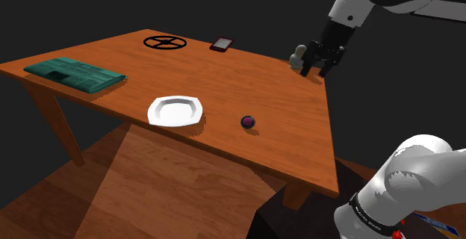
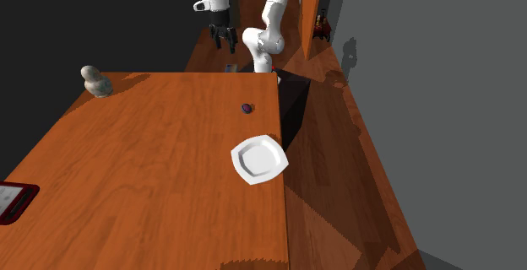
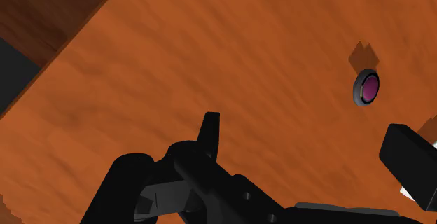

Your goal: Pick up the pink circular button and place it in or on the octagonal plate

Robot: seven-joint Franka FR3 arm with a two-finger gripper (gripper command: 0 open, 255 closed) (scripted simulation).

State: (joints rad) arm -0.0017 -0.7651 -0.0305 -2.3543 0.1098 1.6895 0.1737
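In the shoulder view the jaws hang in the air over the far right part of the counter (image 1: 246, 81). They point down and stand apart, with nothing between them. A small grey figure (image 1: 299, 57) appears just beside them, but I cannot tell how near it is in depth. The pink button (image 1: 248, 122), with its dark rim, stands tilted up on its edge on bare wood, well apart from the jaws. The white octagonal plate (image 1: 175, 111) is near it, to that view's left, close to the counter's front edge. A folded green cloth (image 1: 75, 73) lies far away on the other side.

In the second exterior view the button (image 2: 246, 107) is not far from the counter's right edge. The plate (image 2: 259, 159) sits right at this edge, and its rim seems to reach a little over it. Beyond the edge there is only the floor (image 2: 338, 175).

In the wrist view the button (image 3: 367, 88) lies off to one side of the open jaws, not between them.

I think the main danger is the button itself. It is small and low, so jaws that close too high or off-centre could slip and push it toward the near edge. A hard placing could also knock the plate off the counter. The wood around the button is free, so there is good room to come down. The way to the plate is short and nothing stands in it.
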